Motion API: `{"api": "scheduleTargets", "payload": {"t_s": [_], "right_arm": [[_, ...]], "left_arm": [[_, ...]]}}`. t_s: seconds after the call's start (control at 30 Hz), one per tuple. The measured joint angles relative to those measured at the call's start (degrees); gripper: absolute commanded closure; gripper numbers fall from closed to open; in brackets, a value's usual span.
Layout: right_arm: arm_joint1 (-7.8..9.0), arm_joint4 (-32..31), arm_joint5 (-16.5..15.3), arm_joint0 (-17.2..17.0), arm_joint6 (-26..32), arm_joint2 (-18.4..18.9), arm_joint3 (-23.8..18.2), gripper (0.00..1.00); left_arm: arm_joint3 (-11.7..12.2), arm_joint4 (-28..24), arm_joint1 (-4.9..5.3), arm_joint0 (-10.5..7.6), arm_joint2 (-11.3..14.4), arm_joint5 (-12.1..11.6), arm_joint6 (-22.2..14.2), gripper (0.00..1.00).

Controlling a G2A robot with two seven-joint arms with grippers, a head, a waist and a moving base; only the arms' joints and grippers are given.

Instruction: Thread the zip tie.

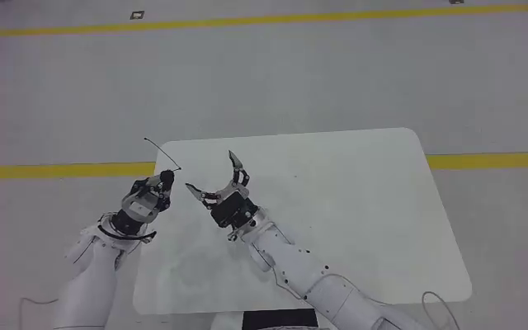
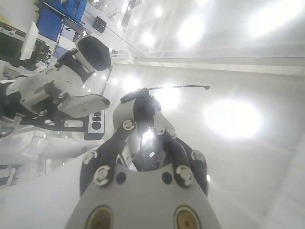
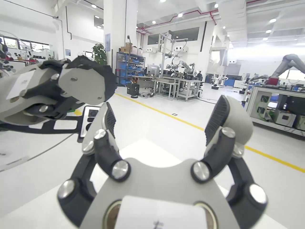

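1. Two grippers close together over the table's (image 1: pixel 346 190) corner; threading not yet begun, judging by the straight, unlooped zip tie (image 1: pixel 159 151).
2. Left gripper (image 1: pixel 166 176) pinched tight on it, long free length jutting out sideways from its fingertips (image 2: pixel 141 102).
3. Right gripper (image 1: pixel 211 171) spread wide, holding nothing, just beside the left one.
4. Next, probably: catching the free end with the right fingers (image 3: pixel 215 117) and curling it back to the other end; thin strap, likely to flex.
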Motion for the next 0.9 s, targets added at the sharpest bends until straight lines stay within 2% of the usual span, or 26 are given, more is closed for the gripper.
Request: {"api": "scheduleTargets", "payload": {"t_s": [0.3, 0.53, 0.57, 0.6, 0.63, 0.67, 0.7, 0.77, 0.8, 0.87, 0.9], "right_arm": [[0.11, -1.16, -0.11, 0.23, 0.99, -0.3, 0.12, 0.0], [0.16, -1.21, 1.97, 1.21, 1.1, -1.86, 0.99, 0.0], [0.09, -1.21, 2.43, 1.36, 0.9, -2.05, 1.25, 0.04], [0.03, -1.21, 2.87, 1.51, 0.75, -2.2, 1.47, 0.14], [-0.02, -1.21, 3.35, 1.65, 0.58, -2.34, 1.7, 0.18], [-0.1, -1.21, 3.96, 1.82, 0.47, -2.49, 1.98, 0.32], [-0.17, -1.21, 4.39, 1.94, 0.45, -2.56, 2.16, 0.4], [-0.32, -1.21, 5.19, 2.16, 0.37, -2.66, 2.52, 0.45], [-0.38, -1.21, 5.4, 2.24, 0.32, -2.67, 2.64, 0.51], [-0.53, -1.21, 5.63, 2.38, 0.22, -2.66, 2.83, 0.51], [-0.6, -1.21, 5.66, 2.45, 0.21, -2.66, 2.88, 0.0]], "left_arm": [[-0.01, 0.16, 0.01, -0.01, -0.02, -0.17, 0.03, 1.0], [-0.01, 0.16, 0.01, -0.01, -0.02, -0.17, 0.03, 1.0], [-0.01, 0.16, 0.01, -0.01, -0.02, -0.17, 0.03, 1.0], [-0.01, 0.16, 0.01, -0.01, -0.02, -0.17, 0.03, 1.0], [-0.01, 0.16, 0.01, -0.01, -0.02, -0.17, 0.03, 1.0], [-0.01, 0.16, 0.01, -0.01, -0.02, -0.17, 0.03, 1.0], [-0.01, 0.16, 0.01, -0.01, -0.02, -0.17, 0.03, 1.0], [-0.01, 0.16, 0.01, -0.01, -0.02, -0.17, 0.03, 1.0], [-0.01, 0.16, 0.01, -0.01, -0.02, -0.17, 0.03, 1.0], [-0.01, 0.16, 0.01, -0.01, -0.02, -0.17, 0.03, 1.0], [-0.01, 0.16, 0.01, -0.01, -0.02, -0.17, 0.03, 1.0]]}}
